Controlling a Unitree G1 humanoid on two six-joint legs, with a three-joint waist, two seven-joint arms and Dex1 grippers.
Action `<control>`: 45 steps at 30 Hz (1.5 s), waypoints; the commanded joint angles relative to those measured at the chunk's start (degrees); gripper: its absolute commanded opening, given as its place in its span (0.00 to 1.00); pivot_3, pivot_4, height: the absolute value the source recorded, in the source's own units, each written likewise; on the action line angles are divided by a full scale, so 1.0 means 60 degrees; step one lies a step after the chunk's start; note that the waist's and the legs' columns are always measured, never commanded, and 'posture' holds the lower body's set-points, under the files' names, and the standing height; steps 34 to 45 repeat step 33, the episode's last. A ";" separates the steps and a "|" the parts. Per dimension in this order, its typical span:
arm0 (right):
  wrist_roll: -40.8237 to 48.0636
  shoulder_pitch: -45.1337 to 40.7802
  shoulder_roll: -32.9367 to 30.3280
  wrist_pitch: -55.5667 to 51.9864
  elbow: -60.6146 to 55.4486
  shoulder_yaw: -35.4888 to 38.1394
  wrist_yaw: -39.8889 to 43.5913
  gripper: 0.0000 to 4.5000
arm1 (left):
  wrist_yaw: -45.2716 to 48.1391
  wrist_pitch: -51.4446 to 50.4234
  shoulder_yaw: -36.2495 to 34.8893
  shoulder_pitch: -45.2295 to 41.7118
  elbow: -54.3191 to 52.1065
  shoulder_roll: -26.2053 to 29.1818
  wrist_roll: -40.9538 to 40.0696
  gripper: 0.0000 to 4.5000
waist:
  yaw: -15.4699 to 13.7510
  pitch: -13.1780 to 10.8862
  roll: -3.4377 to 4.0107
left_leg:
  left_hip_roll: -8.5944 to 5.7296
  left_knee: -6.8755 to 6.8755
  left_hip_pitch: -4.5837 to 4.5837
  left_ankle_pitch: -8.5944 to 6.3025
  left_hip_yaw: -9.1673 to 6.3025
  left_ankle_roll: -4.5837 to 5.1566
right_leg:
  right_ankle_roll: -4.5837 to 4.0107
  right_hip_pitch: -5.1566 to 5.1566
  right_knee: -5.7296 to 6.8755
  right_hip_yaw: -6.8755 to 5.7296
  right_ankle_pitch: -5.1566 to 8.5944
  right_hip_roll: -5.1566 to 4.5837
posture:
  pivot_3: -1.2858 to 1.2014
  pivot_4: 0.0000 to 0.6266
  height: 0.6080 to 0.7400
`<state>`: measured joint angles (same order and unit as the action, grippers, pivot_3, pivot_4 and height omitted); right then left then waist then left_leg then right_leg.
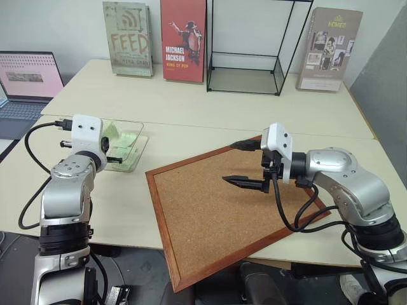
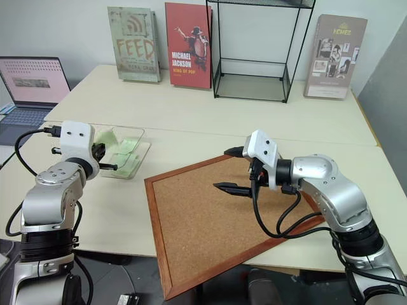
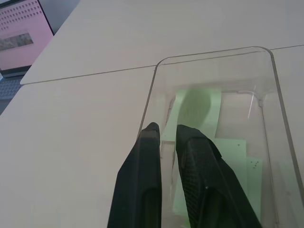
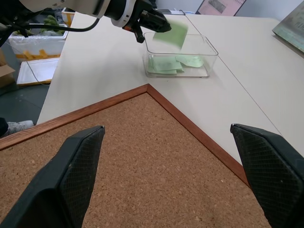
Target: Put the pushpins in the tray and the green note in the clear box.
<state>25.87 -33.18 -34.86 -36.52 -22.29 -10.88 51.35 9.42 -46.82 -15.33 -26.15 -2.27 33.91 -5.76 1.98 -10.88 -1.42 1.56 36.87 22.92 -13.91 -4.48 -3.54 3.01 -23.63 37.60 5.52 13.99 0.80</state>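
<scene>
A: Left gripper status?

B: Over the clear box, pointing forward and slightly down. Fingers are parted by a narrow slit, and the left wrist view shows nothing between them.

A: And the green note?

B: Right at the left gripper's fingertips, tilted, level with the box's top rim. It's blurred in the right wrist view, so I can't tell if it touches the tips. It's inside the box's outline, not flat on the floor of it.

A: Anything else in the box?

B: Several pale green notes lying flat on the bottom, overlapping.

A: Where's the box?

B: On the pale table, at the robot's left, just beyond the corkboard's far left corner. Box and board sit near each other without touching.

A: Right gripper?

B: Jaws spread wide, nothing held. It hangs over the cork surface, pointing toward the robot's left. Both fingers stand well apart in its wrist view, with bare cork and the wooden frame between them.

A: Board itself?

B: Lies flat, turned at an angle, with 1 corner past the near table edge.

A: Background?

B: 3 books upright at the far edge, the 3rd one at the right. A black wire-frame case stands between the 2nd and 3rd. There's an open laptop at the far left.
</scene>
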 commanded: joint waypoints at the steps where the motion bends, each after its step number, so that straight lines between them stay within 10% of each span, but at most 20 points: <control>1: -0.0072 -0.0264 0.0001 0.0244 -0.0117 0.0042 0.0139 1.00 | -0.0104 -0.0231 -0.0357 -0.0294 -0.0443 -0.0045 -0.0150 0.32 | 0.0000 0.0000 0.0000 | 0.0000 0.0000 -0.0001 0.0000 0.0000 0.0000 | 0.0000 0.0000 0.0001 0.0000 0.0000 0.0000 | 0.52 0.24 1.00; 8: -0.0138 -0.0263 0.0072 0.0338 -0.0115 0.0066 0.0074 1.00 | -0.0195 0.0073 -0.0268 -0.0406 -0.0806 -0.0166 -0.0108 0.62 | 0.0002 0.0000 0.0000 | 0.0000 0.0006 -0.0003 0.0000 0.0000 0.0000 | 0.0000 0.0000 0.0009 0.0000 0.0000 0.0000 | 0.52 0.24 1.00; 27: 0.0162 0.4501 -0.0058 0.0678 -0.2610 0.3494 -0.2259 1.00 | 0.4000 0.0135 0.1395 0.0154 -0.3256 -0.0689 -0.3467 0.62 | 0.0099 -0.0001 0.0000 | 0.0000 0.0008 -0.0019 -0.0003 0.0011 -0.0005 | -0.0006 -0.0001 0.0033 0.0015 0.0005 0.0006 | 0.52 0.24 1.00; 45: 0.1917 0.4504 -0.0662 -0.0452 -0.3113 0.4649 -0.2021 1.00 | 0.5083 0.0003 0.1544 -0.0532 -0.2678 -0.0280 -0.4138 0.62 | 0.0185 -0.0002 0.0000 | 0.0003 0.0022 -0.0044 0.0004 0.0009 0.0005 | -0.0055 0.0017 0.0050 0.0016 0.0034 0.0015 | 0.52 0.24 1.00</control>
